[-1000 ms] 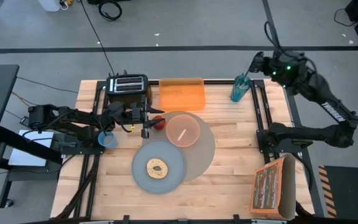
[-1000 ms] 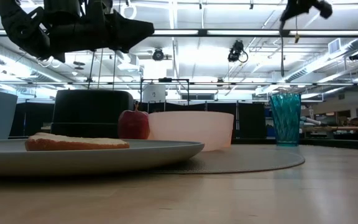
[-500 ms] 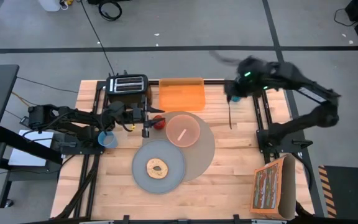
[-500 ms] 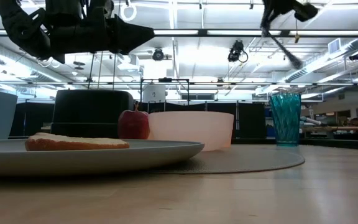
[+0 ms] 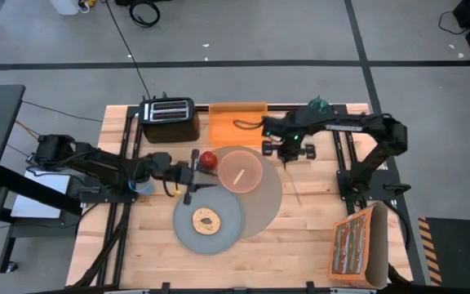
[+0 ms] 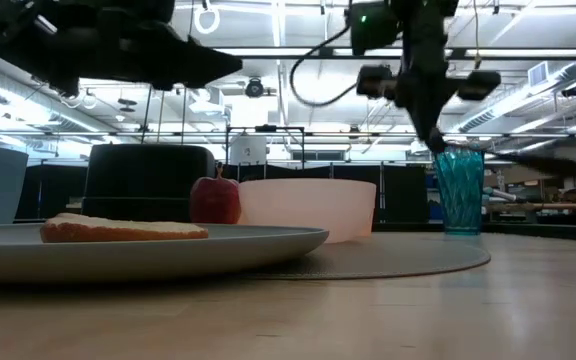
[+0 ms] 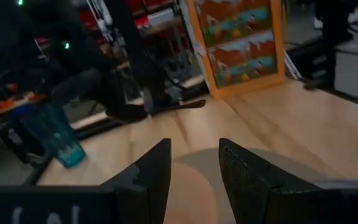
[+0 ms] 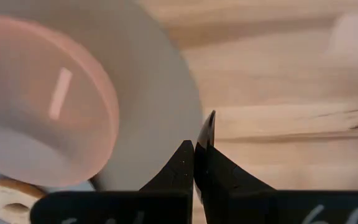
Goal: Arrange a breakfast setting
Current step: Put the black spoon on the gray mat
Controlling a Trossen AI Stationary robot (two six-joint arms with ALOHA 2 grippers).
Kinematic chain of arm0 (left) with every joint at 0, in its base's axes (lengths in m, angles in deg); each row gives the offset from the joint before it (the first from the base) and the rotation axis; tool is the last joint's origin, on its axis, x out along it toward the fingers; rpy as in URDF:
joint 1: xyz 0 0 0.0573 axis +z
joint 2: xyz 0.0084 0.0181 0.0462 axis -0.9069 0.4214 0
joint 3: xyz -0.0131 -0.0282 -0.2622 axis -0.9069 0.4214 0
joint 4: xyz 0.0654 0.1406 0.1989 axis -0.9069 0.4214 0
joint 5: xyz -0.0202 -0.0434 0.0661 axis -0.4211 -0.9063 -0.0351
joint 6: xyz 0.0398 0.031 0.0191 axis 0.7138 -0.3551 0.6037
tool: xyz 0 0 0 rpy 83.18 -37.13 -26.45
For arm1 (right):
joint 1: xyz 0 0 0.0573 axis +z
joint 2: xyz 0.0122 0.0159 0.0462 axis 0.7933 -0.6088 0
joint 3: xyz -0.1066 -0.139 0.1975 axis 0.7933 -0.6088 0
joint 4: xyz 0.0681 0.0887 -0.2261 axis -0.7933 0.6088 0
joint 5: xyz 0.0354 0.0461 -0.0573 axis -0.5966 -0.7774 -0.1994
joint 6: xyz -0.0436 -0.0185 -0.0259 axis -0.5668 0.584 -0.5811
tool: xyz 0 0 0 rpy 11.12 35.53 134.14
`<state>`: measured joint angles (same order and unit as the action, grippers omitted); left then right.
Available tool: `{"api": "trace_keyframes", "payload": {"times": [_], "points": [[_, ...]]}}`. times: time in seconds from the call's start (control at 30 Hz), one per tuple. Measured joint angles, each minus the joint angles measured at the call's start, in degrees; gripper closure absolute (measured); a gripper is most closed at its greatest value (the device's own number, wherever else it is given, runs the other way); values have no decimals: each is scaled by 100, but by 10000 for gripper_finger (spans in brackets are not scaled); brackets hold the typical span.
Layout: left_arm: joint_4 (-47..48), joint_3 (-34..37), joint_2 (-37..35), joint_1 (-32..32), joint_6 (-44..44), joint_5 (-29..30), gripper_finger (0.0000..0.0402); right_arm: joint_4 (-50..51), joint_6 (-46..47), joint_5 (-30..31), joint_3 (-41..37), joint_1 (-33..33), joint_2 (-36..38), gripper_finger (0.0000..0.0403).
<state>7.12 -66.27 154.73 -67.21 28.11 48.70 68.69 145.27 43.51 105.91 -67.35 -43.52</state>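
right gripper (image 5: pixel 290 152) hangs above the table just off the far right edge of the grey mat (image 5: pixel 272 196), beside the pink bowl (image 5: pixel 240 171). its fingers (image 8: pixel 185 163) are pressed together on a thin metal knife (image 8: pixel 209 130), whose tip pokes out past them over bare wood. to its right the boards (image 5: pixel 317 188) lie open up to the cereal box (image 5: pixel 357 245).

left gripper (image 5: pixel 192 175) hovers at the near left of the bowl, by the apple (image 5: pixel 208 160) and just above the plate (image 5: pixel 209 218) with the bagel (image 5: pixel 206 219); its fingers (image 7: pixel 151 174) stand a little apart with nothing between them. the blue cup (image 5: pixel 143 184) sits under that arm at the table's left edge.

level with the table, the apple (image 6: pixel 214 199) looks to touch the bowl (image 6: pixel 308 209), with the toaster (image 6: pixel 148 180) behind and a teal tumbler (image 6: pixel 459 190) off to the side. overhead, an orange tray (image 5: pixel 238 125) shows behind the bowl.
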Motion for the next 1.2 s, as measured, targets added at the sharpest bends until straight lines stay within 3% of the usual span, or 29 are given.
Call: {"api": "trace_keyframes", "payload": {"times": [0.37,0.63,1.2], "points": [[1454,0,-971,-1204,-365,192,260,-1385,1412,461,-944,-77,-235,387],[1758,1,-1166,-1774,-618,202,260,-2148,2335,668,-1420,110,-229,387],[1714,-1,-1166,-1961,-721,200,260,-3339,2351,942,-2132,177,-259,381]]}}
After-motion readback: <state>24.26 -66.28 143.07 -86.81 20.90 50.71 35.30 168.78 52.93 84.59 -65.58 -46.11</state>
